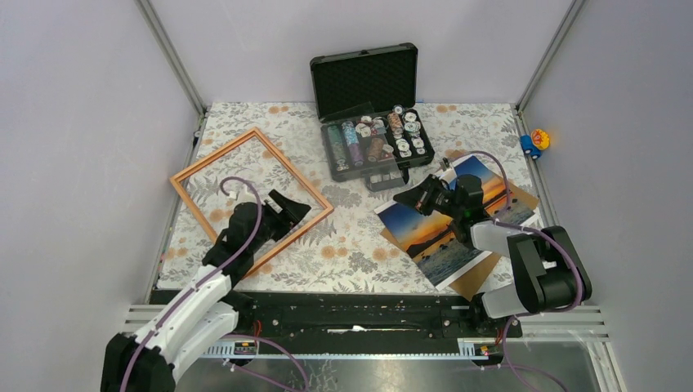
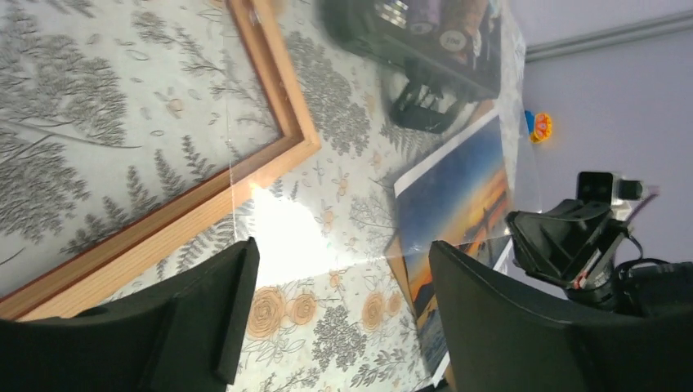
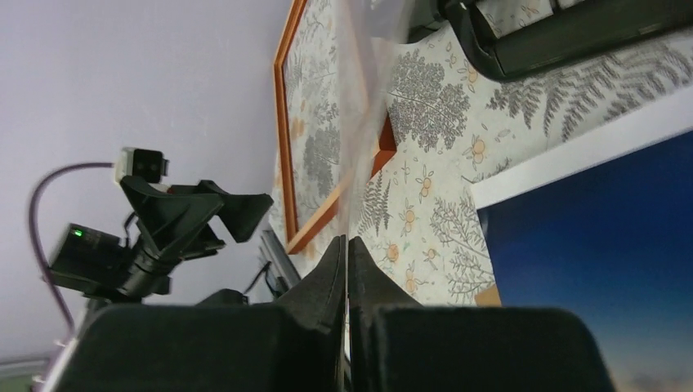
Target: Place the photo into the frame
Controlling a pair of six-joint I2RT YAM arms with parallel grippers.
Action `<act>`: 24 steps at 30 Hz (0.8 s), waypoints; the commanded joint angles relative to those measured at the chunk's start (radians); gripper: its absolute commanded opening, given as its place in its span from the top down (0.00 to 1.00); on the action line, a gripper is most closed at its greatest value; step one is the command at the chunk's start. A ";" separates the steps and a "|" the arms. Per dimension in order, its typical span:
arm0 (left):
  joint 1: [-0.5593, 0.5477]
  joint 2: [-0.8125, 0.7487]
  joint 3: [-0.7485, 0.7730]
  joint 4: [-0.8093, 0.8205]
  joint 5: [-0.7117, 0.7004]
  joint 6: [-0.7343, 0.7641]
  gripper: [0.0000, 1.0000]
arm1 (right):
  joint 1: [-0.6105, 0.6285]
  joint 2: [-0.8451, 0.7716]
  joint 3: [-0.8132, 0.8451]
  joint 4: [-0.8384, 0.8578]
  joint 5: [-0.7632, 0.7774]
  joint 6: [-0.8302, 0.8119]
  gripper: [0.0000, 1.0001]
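On the counter (image 1: pixel 351 245), by its near right corner, you have the brown backing board (image 1: pixel 478 282) with the photo (image 1: pixel 433 237) lying picture-up on it, set askew. Your right gripper (image 1: pixel 415 197) hangs over the photo's far left part, jaws pinched together on a thin clear sheet (image 3: pixel 372 82) that rises from the tips. Your left gripper (image 1: pixel 288 209) stands wide and holds nothing, over the right-hand side of the frame (image 1: pixel 215 156). The frame lies flat and turned at an angle near the counter's left edge. At the far edge sits the open black case of chips (image 1: pixel 372 143).
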 commanded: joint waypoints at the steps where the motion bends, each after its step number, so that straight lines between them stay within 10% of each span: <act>1: 0.006 -0.088 0.080 -0.234 -0.159 0.073 0.12 | 0.052 0.034 0.104 -0.047 -0.027 -0.202 1.00; 9: 0.007 -0.218 0.308 -0.579 -0.367 0.097 0.03 | 0.164 0.178 0.268 -0.078 -0.079 -0.335 1.00; 24: 0.006 -0.180 0.510 -0.580 -0.358 0.178 0.03 | 0.286 0.253 0.424 -0.254 -0.021 -0.267 1.00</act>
